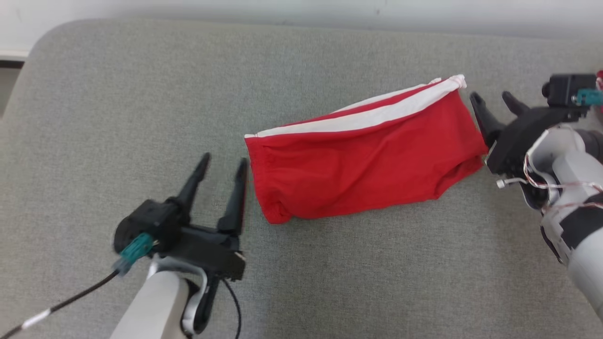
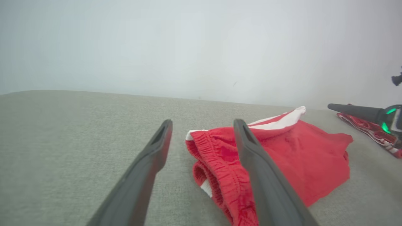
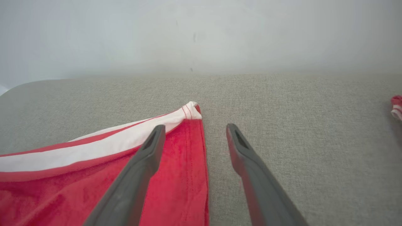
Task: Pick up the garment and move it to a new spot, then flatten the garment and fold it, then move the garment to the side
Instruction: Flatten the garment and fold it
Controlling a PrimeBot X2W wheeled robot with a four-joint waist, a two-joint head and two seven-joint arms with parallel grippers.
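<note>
The garment [image 1: 362, 160] is a pair of red shorts with white side stripes, folded lengthwise and lying flat on the grey fabric surface [image 1: 141, 94]. My left gripper [image 1: 224, 162] stands open just left of the elastic waistband end [image 2: 216, 169], holding nothing. At the other end, my right gripper [image 1: 492, 99] is open beside the leg hem [image 3: 191, 141], apart from the cloth. In the left wrist view the right gripper's finger [image 2: 355, 111] reaches in from the right edge. The garment [image 3: 94, 175] fills the lower left of the right wrist view.
The grey cushion's far edge meets a pale wall [image 1: 301, 12], and its rounded corner [image 1: 42, 42] is at the back left. Another red and white cloth [image 2: 370, 131] lies at the far right of the surface, partly behind my right arm.
</note>
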